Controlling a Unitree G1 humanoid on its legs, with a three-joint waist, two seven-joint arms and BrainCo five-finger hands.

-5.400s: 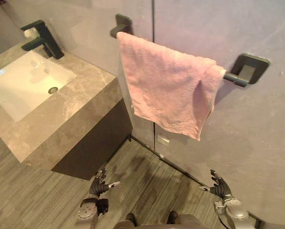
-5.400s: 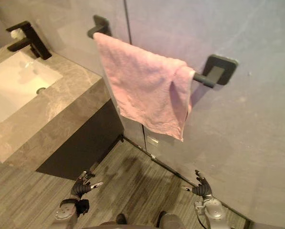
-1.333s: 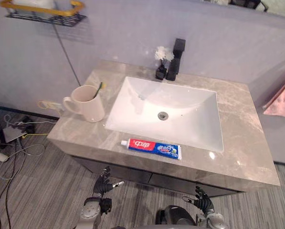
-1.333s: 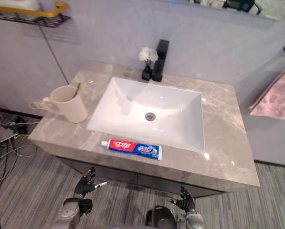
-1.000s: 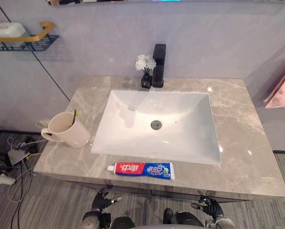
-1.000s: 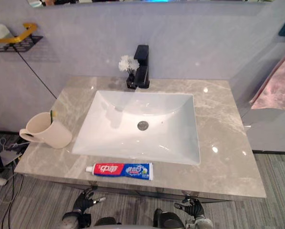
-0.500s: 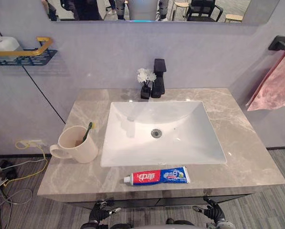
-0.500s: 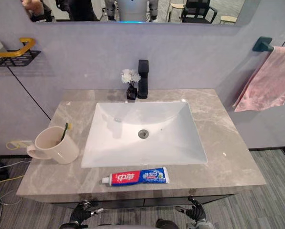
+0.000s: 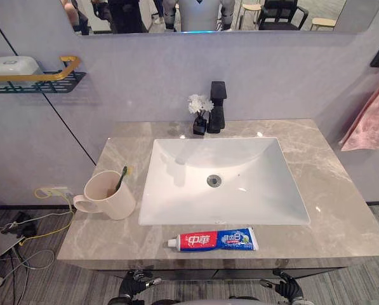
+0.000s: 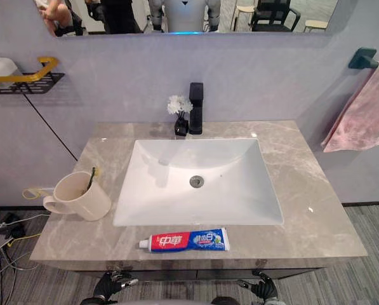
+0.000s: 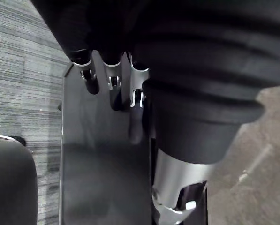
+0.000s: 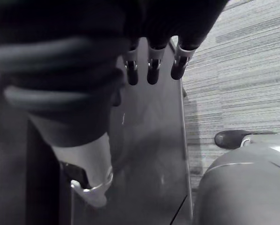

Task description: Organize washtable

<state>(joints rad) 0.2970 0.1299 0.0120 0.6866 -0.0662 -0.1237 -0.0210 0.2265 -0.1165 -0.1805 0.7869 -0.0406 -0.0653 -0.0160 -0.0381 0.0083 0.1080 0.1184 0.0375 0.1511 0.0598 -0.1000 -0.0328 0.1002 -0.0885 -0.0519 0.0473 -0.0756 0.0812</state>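
**Squaring up to the washtable, nothing grabbed yet**

I reckon I'm right at the start. The left robot hand (image 9: 136, 279) and right robot hand (image 9: 283, 281) hang low in front of the worktop (image 9: 329, 190), fingers loose and empty. The toothpaste (image 9: 211, 240) lies flat on the front strip, near the sink (image 9: 176, 184). The mug (image 9: 110, 197) with its toothbrush (image 9: 121, 178) stands to the left. My guess at the next move is lifting a hand over the edge for the tube. The marble looks slick. Faucet (image 9: 218, 114) and flowers (image 9: 200, 105) sit at the back, towel (image 9: 373, 121) on the right, shelf (image 9: 43, 79) on the left.

Glossy veined marble counter (image 9: 341, 190), smooth white basin (image 9: 252, 190), matt black tap (image 9: 218, 105), pink cloth towel (image 9: 373, 121).
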